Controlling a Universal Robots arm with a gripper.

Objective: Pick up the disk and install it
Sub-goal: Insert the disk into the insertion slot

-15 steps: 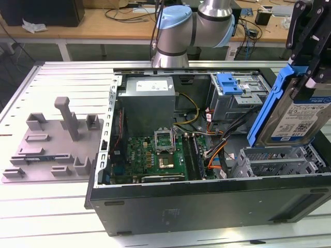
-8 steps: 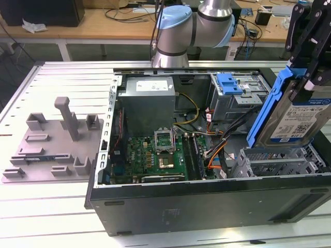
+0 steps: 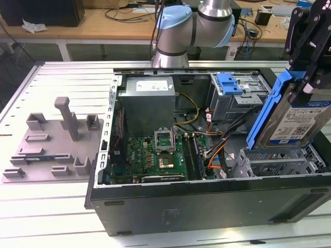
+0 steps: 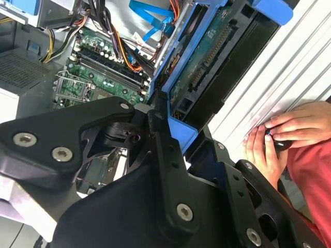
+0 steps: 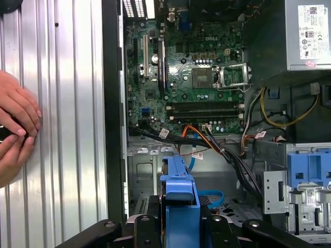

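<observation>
A person's hands (image 5: 15,124) rest on the ribbed metal bench (image 3: 57,77), just outside the wall of the open computer case (image 3: 207,204). Over the case's near corner, at the exterior view's right, the gripper (image 3: 306,85) holds the disk (image 3: 295,116) tilted with its label outward. The fingers (image 4: 164,147) are clamped on its blue carrier frame (image 5: 178,194). The disk's lower edge hangs at the top of the grey drive cage (image 3: 279,165); whether they touch cannot be told. Farther in lies the motherboard (image 3: 155,152), then the power supply (image 3: 147,101) and a blue-fronted drive bay (image 3: 230,82). A grey fixture plate (image 3: 46,144) sits at the exterior view's left.
</observation>
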